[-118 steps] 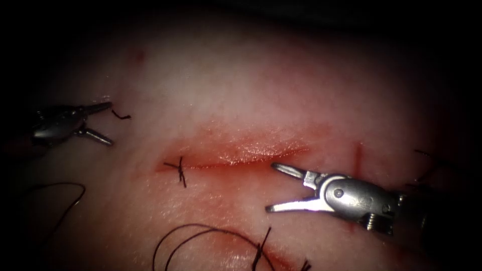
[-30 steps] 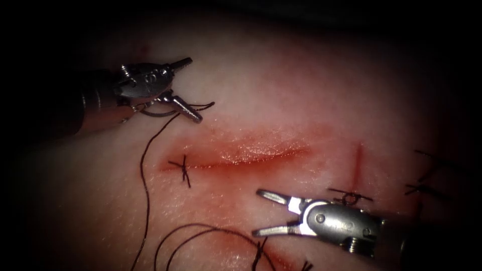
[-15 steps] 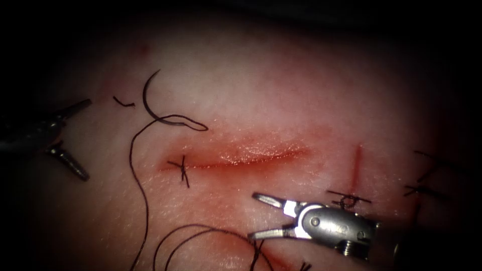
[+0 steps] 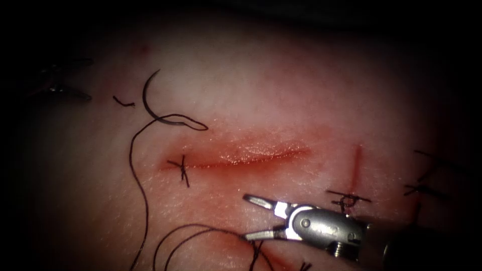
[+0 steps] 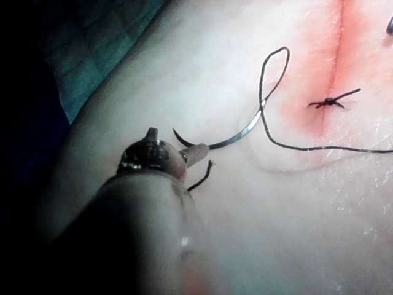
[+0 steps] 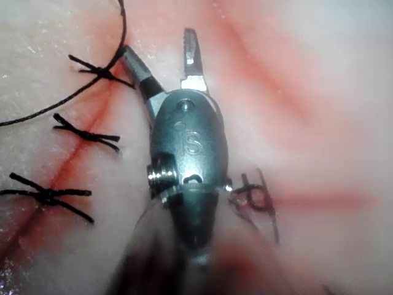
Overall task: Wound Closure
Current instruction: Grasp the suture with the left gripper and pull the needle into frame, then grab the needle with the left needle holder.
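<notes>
The curved needle lies loose on the tissue, above and left of the cut's left end, not in the tissue. Its thread makes a small loop and trails down. My left tool sits far to the left, jaws open, holding nothing. In the left wrist view that tool is just short of the needle. My right tool hovers below the cut, jaws open and holding nothing. It is also in the right wrist view.
A tied stitch crosses the cut's left end. More stitches and a red mark lie to the right. A cut thread end rests left of the needle. Thread coils lie at the bottom.
My left tool let go of the needle, left it on the tissue and drew back to the far left, then rose a little. The right tool drifted slightly left and down.
</notes>
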Robot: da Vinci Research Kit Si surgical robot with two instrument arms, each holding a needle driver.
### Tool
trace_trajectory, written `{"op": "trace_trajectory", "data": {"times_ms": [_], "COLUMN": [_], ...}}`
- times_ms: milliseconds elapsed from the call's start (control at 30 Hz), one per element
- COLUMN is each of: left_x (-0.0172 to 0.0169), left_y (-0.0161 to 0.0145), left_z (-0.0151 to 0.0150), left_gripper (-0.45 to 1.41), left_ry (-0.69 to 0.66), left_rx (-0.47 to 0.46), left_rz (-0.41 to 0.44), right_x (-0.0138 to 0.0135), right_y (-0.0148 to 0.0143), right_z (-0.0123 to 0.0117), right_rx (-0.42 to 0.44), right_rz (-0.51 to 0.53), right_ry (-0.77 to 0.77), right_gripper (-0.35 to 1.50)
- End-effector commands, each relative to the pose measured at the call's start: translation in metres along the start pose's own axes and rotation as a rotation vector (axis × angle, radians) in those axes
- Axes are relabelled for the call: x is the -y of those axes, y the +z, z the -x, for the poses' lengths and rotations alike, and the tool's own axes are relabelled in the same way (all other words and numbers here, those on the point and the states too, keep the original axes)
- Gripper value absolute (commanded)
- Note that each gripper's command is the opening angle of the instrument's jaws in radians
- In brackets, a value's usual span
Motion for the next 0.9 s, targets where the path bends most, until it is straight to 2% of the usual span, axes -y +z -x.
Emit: {"op": "trace_trajectory", "data": {"times_ms": [33,67,100,133,167,233,300,333,400,533,567,700,900], "left_x": [0.0007,0.001,0.0013,0.0018,0.0018,0.002,0.002,0.0018,0.0015,0.0015,0.0019,0.0034,0.0036], "left_y": [0.0012,0.0019,0.0024,0.0038,0.0038,0.0049,0.006,0.0069,0.0078,0.0093,0.0101,0.0122,0.0138], "left_z": [-0.0002,-0.0002,-0.0002,-0.0005,-0.0005,-0.0006,-0.0006,-0.0005,-0.0005,-0.0011,-0.0015,-0.0019,-0.0009], "left_gripper": [0.36,0.36,0.36,0.36,0.36,0.41,0.44,0.48,0.48,0.46,0.41,0.32,0.32], "left_ry": [-0.06,-0.05,0.031,0.15,0.15,0.262,0.353,0.405,0.453,0.533,0.6,0.755,0.857], "left_rx": [-0.003,0.0,0.004,0.053,0.053,0.086,0.126,0.163,0.19,0.199,0.204,0.214,0.273], "left_rz": [-0.012,-0.017,-0.018,0.009,0.009,0.037,0.074,0.121,0.173,0.223,0.236,0.247,0.285], "right_x": [0.0004,0.0004,0.0005,0.0006,0.0006,0.0007,0.0007,0.0007,0.0007,0.0007,0.0007,0.0009,0.001], "right_y": [0.0005,0.0005,0.0005,0.0005,0.0005,0.0005,0.0004,0.0004,0.0004,0.0004,0.0003,0.0002,0.0], "right_z": [0.0006,0.0006,0.0007,0.0009,0.0009,0.001,0.001,0.0011,0.0011,0.0011,0.0011,0.0012,0.0013], "right_rx": [-0.002,-0.002,-0.002,-0.002,-0.002,0.001,0.001,0.001,0.001,0.0,0.0,0.0,0.0], "right_rz": [-0.003,-0.003,-0.003,-0.003,-0.003,-0.004,-0.005,-0.005,-0.005,-0.005,-0.005,-0.007,-0.008], "right_ry": [-0.001,-0.002,0.003,0.0,0.0,-0.001,-0.001,-0.001,-0.002,0.004,0.004,0.002,0.0], "right_gripper": [0.84,0.84,0.84,0.86,0.86,0.88,0.88,0.88,0.88,0.88,0.88,0.88,0.88]}}
